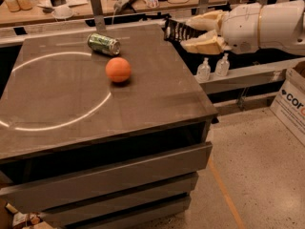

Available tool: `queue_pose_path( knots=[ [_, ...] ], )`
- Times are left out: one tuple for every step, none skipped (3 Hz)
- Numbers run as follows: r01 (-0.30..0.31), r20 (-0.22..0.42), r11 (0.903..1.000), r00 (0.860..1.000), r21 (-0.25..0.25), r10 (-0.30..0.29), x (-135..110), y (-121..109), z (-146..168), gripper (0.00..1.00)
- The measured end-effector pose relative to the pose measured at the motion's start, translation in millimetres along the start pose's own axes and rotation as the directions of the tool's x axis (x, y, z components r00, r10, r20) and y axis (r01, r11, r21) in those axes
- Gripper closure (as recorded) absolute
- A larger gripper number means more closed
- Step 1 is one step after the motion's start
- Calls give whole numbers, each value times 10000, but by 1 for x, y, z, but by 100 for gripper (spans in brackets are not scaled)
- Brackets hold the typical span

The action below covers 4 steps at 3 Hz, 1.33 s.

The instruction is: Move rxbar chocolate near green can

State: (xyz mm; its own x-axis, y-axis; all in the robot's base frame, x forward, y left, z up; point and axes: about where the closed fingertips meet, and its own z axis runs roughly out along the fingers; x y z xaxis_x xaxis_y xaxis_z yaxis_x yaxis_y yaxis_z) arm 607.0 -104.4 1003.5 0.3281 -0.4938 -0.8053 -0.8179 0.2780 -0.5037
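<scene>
Camera view: your gripper (189, 34) hangs over the right rear edge of the table (157, 104), its fingers clamped on the bar (175, 30). The bar sticks out leftward, lifted off the top. The can (103, 44) lies on its side well left of the bar, with the ball (118, 69) just in front of it. Your carry runs leftward.

Tool (190, 33): upper right of view, just past far right corner of desk (143, 99). Two chunky fingers (207, 19), cream-beige, matte, wedge-shaped, tapering toward tips, edges rounded. Behind them bulbous white wrist housing (240, 25), smooth glossy shell. Thin tan seam ring circling shell behind housing. Forearm (283, 25): thick white cylinder, plain surface, running off right edge of view. Underside shaded grey.
</scene>
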Motion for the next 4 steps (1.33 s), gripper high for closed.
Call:
queue_pose_path(
  knots=[
    [-708,-532,9937,9957,869,756,28,-16,13,100],
    [-1427,-1254,9706,9776,1939,1688,60,-35,28,100],
    [-2193,-1580,9492,9532,2254,2578,87,-48,55,100],
    [-2895,-1640,9367,9322,1972,3226,109,-56,105,100]
  ],
)
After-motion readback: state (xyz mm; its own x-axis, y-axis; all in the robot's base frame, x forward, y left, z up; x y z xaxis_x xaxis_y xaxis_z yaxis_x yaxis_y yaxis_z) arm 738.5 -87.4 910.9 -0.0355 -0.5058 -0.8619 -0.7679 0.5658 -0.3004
